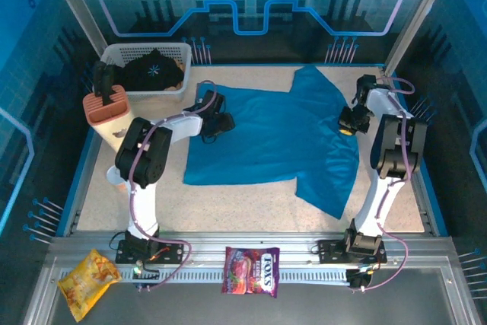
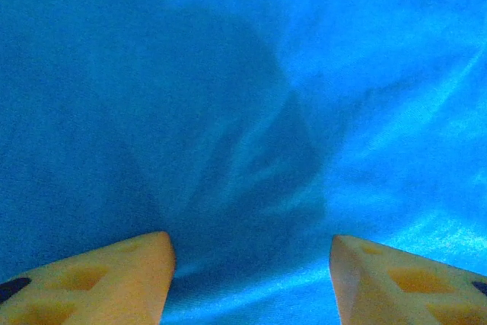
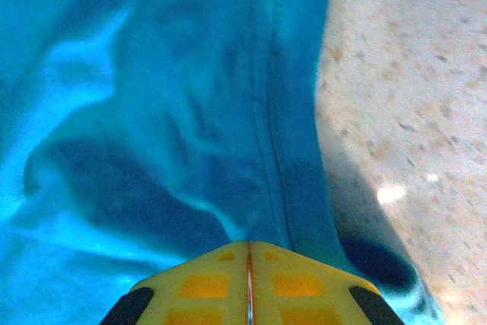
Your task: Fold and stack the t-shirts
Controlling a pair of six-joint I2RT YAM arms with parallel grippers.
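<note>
A teal-blue t-shirt (image 1: 281, 138) lies spread across the middle of the table, its body lying flat and one sleeve reaching toward the near right. My left gripper (image 1: 221, 123) hovers open low over the shirt's left part; in the left wrist view the cloth (image 2: 243, 74) shows between the yellow fingers, with my left gripper (image 2: 249, 253) holding nothing. My right gripper (image 1: 348, 123) is at the shirt's right edge. Its jaws (image 3: 249, 245) are shut, with a ridge of teal cloth (image 3: 152, 74) running into their tips beside the hem. The black t-shirt (image 1: 152, 70) with a pale starburst lies in the basket.
The white basket (image 1: 183, 51) stands at the back left, an orange holder (image 1: 105, 108) just in front of it. A candy bag (image 1: 251, 270) and a yellow snack bag (image 1: 87, 283) lie on the near rail. Bare speckled table (image 3: 411, 74) shows right of the shirt.
</note>
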